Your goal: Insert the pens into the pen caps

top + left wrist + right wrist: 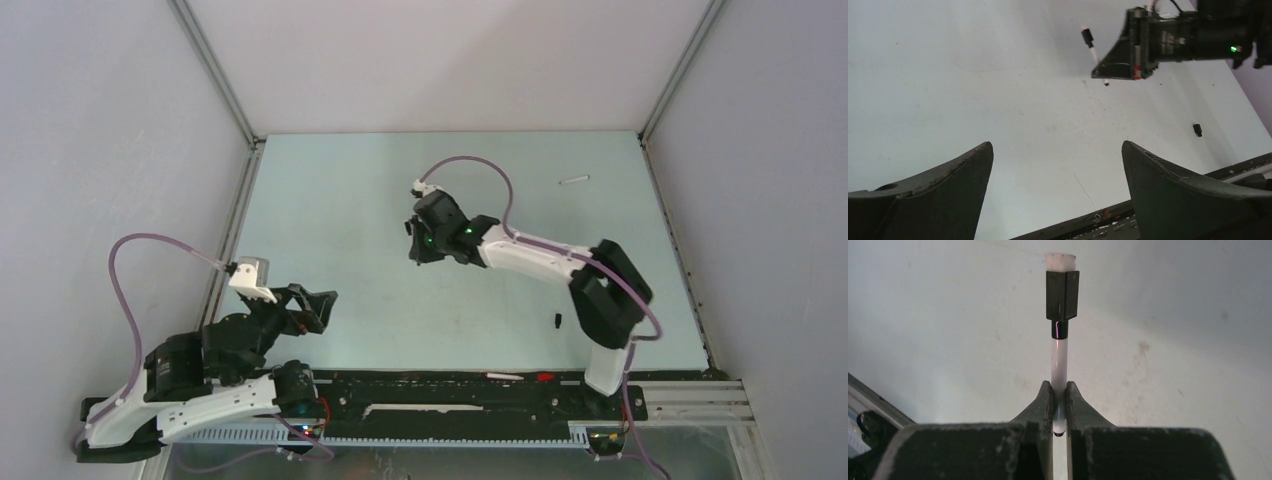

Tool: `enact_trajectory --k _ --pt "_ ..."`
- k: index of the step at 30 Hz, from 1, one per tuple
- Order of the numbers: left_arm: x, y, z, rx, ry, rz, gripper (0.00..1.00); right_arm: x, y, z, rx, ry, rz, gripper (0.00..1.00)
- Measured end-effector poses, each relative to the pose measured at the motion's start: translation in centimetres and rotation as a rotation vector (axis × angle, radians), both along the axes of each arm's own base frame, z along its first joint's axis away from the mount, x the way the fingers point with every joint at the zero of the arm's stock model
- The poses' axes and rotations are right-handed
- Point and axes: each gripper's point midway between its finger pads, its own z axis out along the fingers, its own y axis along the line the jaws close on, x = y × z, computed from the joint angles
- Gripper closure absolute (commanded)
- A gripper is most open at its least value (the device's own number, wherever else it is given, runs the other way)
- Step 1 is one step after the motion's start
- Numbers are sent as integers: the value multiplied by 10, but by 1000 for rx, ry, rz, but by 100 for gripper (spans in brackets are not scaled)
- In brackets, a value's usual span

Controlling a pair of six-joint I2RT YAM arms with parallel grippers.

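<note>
My right gripper (1059, 402) is shut on a white pen (1059, 360) near its rear end. A black pen cap (1062, 295) sits on the pen's far end. The gripper holds it over the middle of the table (417, 243). The left wrist view shows this gripper (1128, 55) and the capped pen (1089, 42). A second white pen (573, 180) lies at the far right of the table. A loose black cap (556, 321) lies near the right arm's base and also shows in the left wrist view (1197, 130). My left gripper (1055, 145) is open and empty at the near left (322, 308).
A black rail (430, 385) runs along the table's near edge, with a small white piece (503, 376) and a red piece (545, 377) on it. Grey walls with metal frame posts (215, 75) close in the pale table (330, 200) on three sides.
</note>
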Motion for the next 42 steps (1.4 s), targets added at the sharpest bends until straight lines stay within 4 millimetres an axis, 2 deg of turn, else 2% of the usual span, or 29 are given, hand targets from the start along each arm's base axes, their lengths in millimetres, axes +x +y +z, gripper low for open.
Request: enact_trajectory --k 5,9,13,19,26,38,42 --pt "0 -3 -2 17 -2 -12 0 25 34 -25 -31 56 -4 98" --pt "0 -7 -3 20 -6 -28 0 40 52 -41 -59 94 -16 93" --pt "0 -9 -3 20 -8 -39 0 48 60 -51 -78 114 -35 89" --pt "-1 -10 -3 8 -18 -49 0 47 57 -68 -107 158 -65 83" --pt "-3 -10 -2 -2 -23 -65 0 45 51 -92 -140 206 -91 65" --pt "-3 -9 -1 -15 -29 -65 0 46 49 -88 -144 200 -89 52" --pt "-3 -9 -1 -17 -29 -65 0 42 43 -74 -168 173 -76 47"
